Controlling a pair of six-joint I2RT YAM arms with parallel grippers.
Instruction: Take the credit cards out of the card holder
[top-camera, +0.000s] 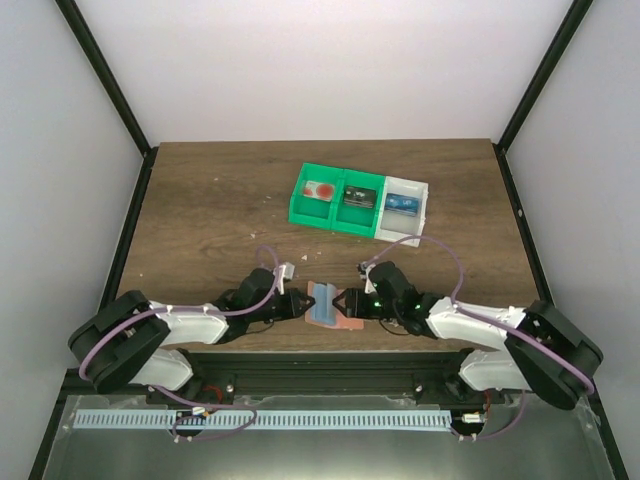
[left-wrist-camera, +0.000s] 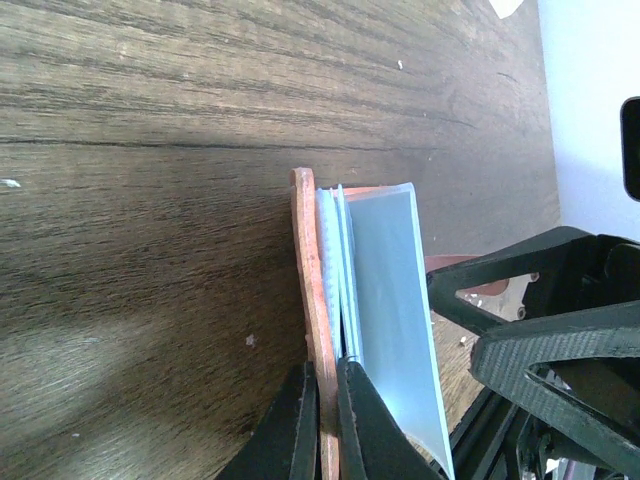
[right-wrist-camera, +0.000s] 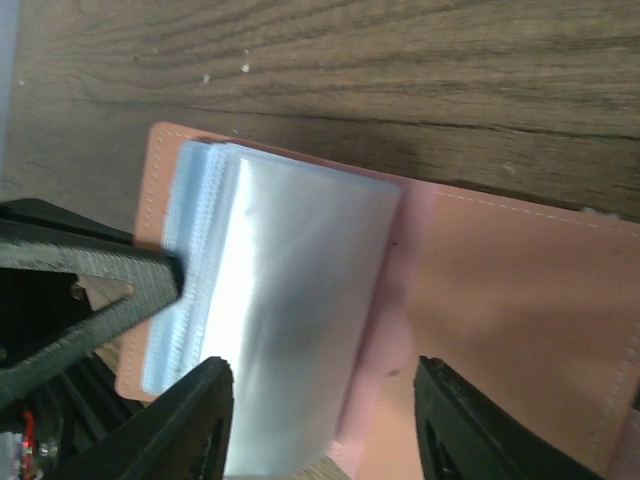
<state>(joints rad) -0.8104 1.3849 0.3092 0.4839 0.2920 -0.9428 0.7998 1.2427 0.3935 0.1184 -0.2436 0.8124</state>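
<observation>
Near edge of the table (top-camera: 200, 220): left gripper (left-wrist-camera: 325, 385) pinches tight on the open card holder (right-wrist-camera: 500, 300); right gripper (right-wrist-camera: 325, 395), jaws apart and empty, hovers over the holder's clear sleeves. No cards showing in them, I'd say. Farther back, the bins (top-camera: 310, 216).

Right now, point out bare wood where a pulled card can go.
Free: the brown wooden table left of the green and white plastic bins, and the strip between bins and the salmon-pink card holder. Crowded: around that holder.
</observation>
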